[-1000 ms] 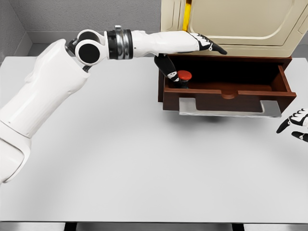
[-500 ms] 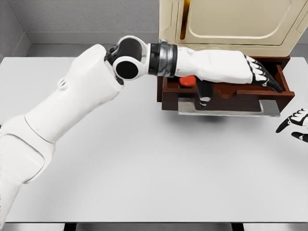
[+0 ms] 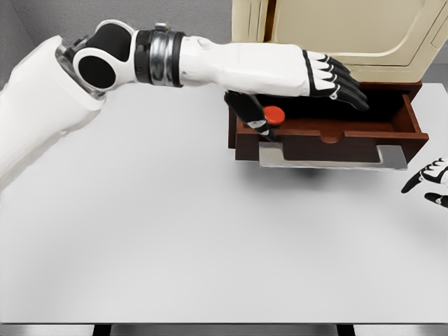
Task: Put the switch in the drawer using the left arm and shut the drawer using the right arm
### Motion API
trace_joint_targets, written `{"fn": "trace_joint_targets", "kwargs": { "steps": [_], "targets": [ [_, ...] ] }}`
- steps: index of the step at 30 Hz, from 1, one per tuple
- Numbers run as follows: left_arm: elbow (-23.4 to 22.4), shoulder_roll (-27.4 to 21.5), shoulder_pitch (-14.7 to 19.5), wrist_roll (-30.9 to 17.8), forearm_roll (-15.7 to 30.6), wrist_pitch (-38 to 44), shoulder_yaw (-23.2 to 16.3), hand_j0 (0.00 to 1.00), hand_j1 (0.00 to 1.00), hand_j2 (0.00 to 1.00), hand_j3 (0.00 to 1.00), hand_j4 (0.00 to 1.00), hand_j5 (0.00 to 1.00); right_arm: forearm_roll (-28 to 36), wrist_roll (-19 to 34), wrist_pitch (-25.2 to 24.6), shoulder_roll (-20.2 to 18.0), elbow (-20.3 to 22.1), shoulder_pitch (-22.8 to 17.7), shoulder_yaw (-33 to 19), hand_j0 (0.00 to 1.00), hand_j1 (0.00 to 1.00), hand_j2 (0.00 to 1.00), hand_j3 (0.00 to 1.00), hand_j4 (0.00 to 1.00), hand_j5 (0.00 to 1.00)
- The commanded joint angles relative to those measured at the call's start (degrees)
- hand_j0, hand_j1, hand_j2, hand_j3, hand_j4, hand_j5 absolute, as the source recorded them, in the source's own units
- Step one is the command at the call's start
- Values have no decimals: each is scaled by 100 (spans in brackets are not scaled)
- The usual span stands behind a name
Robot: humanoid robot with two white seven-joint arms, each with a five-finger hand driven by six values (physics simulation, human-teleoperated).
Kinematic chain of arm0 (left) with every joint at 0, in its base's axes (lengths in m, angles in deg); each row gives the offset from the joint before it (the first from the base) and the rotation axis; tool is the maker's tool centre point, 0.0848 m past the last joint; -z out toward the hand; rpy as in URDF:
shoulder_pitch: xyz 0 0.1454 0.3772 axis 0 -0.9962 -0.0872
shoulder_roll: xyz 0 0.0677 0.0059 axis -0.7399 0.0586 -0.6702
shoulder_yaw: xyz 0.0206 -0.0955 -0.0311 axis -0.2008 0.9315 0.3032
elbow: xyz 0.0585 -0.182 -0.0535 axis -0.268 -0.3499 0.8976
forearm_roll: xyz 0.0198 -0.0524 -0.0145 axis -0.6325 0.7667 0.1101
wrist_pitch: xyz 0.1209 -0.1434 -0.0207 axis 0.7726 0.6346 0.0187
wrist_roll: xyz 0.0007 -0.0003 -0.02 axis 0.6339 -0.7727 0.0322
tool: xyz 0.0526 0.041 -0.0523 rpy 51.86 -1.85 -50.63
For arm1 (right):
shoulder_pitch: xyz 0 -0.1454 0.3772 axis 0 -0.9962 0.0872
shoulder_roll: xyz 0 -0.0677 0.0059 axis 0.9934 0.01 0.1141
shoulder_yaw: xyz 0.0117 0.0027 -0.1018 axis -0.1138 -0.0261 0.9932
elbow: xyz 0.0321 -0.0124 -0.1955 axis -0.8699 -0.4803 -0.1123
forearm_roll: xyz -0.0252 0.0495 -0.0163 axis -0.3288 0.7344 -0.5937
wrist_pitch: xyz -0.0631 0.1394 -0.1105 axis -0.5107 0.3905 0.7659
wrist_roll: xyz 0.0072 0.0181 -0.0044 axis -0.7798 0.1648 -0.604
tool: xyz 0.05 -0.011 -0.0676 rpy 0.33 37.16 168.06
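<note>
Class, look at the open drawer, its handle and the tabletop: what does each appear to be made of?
Drawer: looks like wood with a reddish-brown stain, matte.
Handle: seems brushed metal, a flat pale grey bar with a soft sheen.
Tabletop: plain white, smooth and matte, perhaps laminate or painted board; this simulator render leaves it open.

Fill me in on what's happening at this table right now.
The robot's left hand reaches over the open brown drawer, fingers spread and holding nothing, thumb hanging down beside the red-capped switch. The switch sits at the drawer's left end, by its front wall. The drawer is pulled out from under the cream cabinet, its grey handle facing the robot. The right hand shows only at the picture's right edge, over the white table, apart from the drawer. The closing step is not yet done.
</note>
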Motion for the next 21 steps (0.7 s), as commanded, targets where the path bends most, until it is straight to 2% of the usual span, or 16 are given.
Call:
{"fn": "trace_joint_targets", "kwargs": {
  "steps": [1, 2, 3, 4, 5, 7, 8, 9, 10, 13, 14, 16, 19, 21],
  "targets": [
    [282, -506, 0, 1, 1088, 12, -743, 100, 100, 100, 100, 100, 100, 40, -7, -15, -8, 2, 0, 2, 57, 57, 57, 57, 57, 57],
    [598, -813, 0, 1, 1844, 12, -1113, 100, 100, 100, 100, 100, 100, 40, 1, -15, -8, 2, 0, 2, 57, 57, 57, 57, 57, 57],
    [1143, -1383, 9, 1, 2889, 12, -1526, 100, 100, 100, 100, 100, 100, 40, -7, -15, -8, 2, 0, 2, 57, 57, 57, 57, 57, 57],
    [1513, -1858, 9, 1, 3707, 12, -1781, 100, 100, 100, 100, 100, 100, 40, -7, -15, -8, 2, 0, 2, 57, 57, 57, 57, 57, 57],
    [1628, -2079, 44, 1, 4130, 12, -1808, 100, 100, 100, 100, 100, 100, 40, -7, -15, -8, 2, 0, 2, 57, 57, 57, 57, 57, 57],
    [1628, -2105, 281, 1, 4306, 12, -1799, 100, 100, 100, 100, 100, 100, 40, -7, -15, -8, 2, 0, 2, 57, 57, 57, 57, 57, 57],
    [1628, -2114, 360, 1, 4508, 285, -1773, 100, 100, 100, 100, 100, 100, 40, -7, -15, -8, 2, -26, 2, 57, 57, 57, 57, 57, 57],
    [1628, -2106, 483, 1, 4640, 1015, -1694, 100, 100, 100, 100, 100, 100, 40, -7, -15, -8, 2, -18, 2, 57, 57, 57, 57, 57, 57],
    [1628, -2106, 483, 1, 4675, 1313, -1694, 100, 100, 100, 100, 100, 100, 40, -7, -15, -8, 2, -26, 2, 57, 57, 57, 57, 57, 57],
    [1628, -1701, 765, 1, 4623, 3159, -1685, 100, 100, 100, 100, 100, 100, 40, 1, -15, -8, 2, -26, 2, 57, 57, 57, 57, 57, 57],
    [1628, -1736, 765, 1, 4579, 3652, -1694, 100, 100, 100, 100, 100, 100, 40, 1, -15, -8, 2, -26, 2, 57, 57, 57, 57, 57, 57],
    [1628, -1736, 782, 390, 4517, 3837, -1694, 100, 100, 100, 100, 100, 100, 40, -7, -15, -8, 2, -26, 2, 57, 57, 57, 57, 57, 57],
    [1636, -1763, 949, 390, 4552, 4021, -1641, 100, 100, 100, 100, 100, 100, 40, -7, -15, -8, 2, -26, 2, 57, 57, 57, 57, 57, 57],
    [1628, -1728, 967, 346, 4570, 4725, -1333, 100, 100, 100, 100, 100, 100, 40, 1, -15, -8, 2, -26, 2, 57, 57, 57, 57, 57, 57]
  ]
}}
